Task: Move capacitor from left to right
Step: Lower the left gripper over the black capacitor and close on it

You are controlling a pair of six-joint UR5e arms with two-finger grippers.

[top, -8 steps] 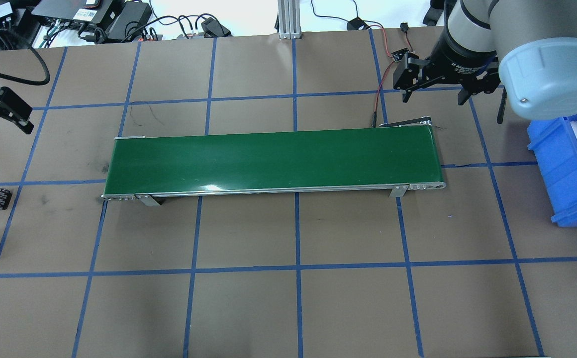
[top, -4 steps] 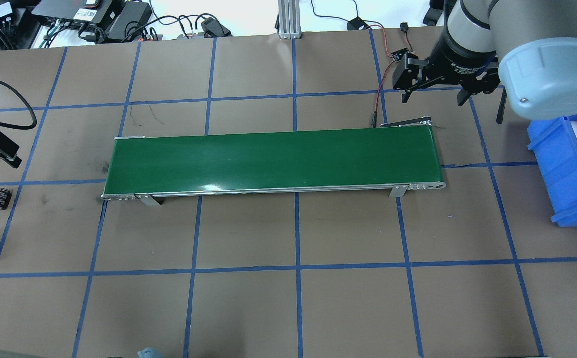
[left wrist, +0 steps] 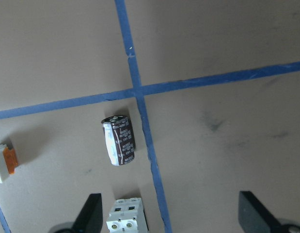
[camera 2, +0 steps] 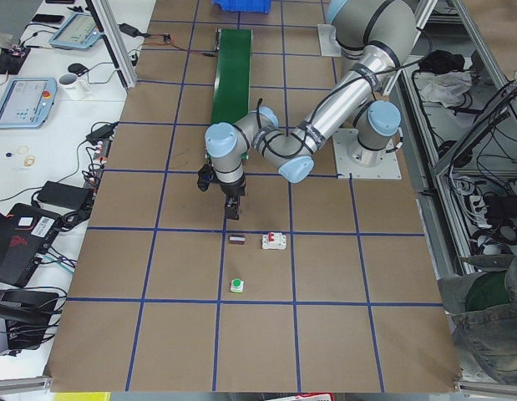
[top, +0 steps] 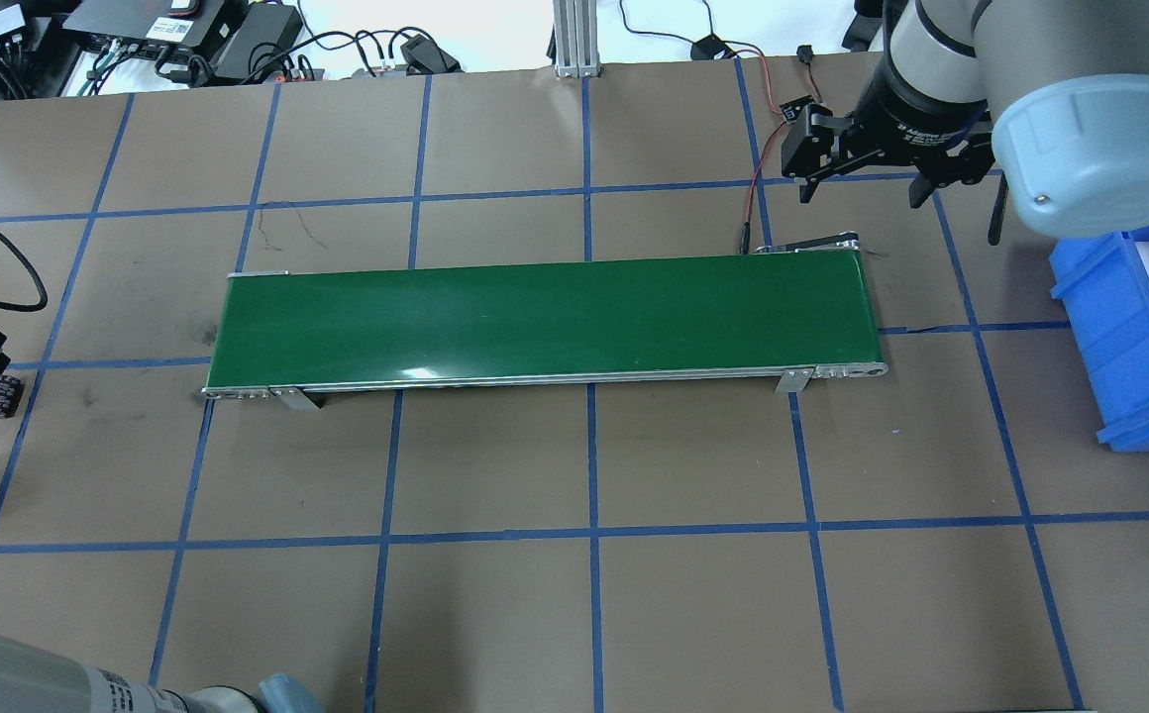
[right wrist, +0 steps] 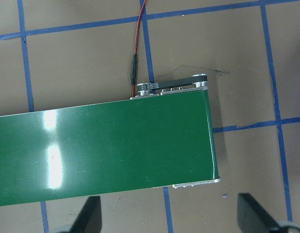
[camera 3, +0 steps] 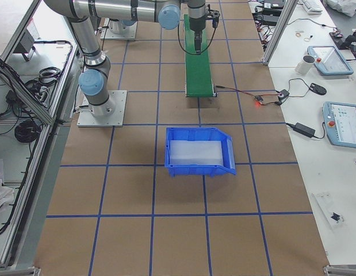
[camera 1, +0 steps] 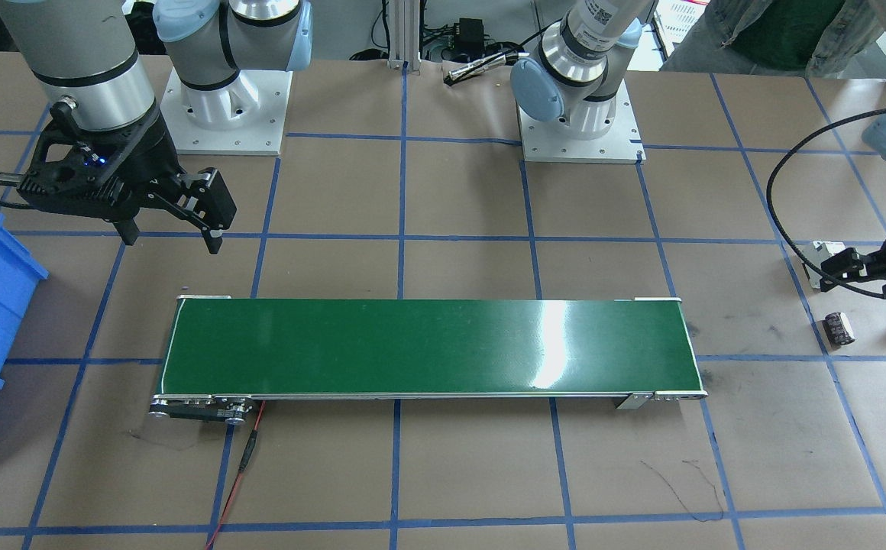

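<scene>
Capacitor [left wrist: 119, 140] is laid on its side on the table [left wrist: 227, 73] just beside the white breaker [left wrist: 125, 217], ahead of the left gripper [left wrist: 171, 216], whose fingers [left wrist: 91, 213] are spread wide apart; its long axis is set roughly across their closing line.

The left tool [left wrist: 172, 213] has moved in from farther off, close to the capacitor [left wrist: 119, 140].
</scene>
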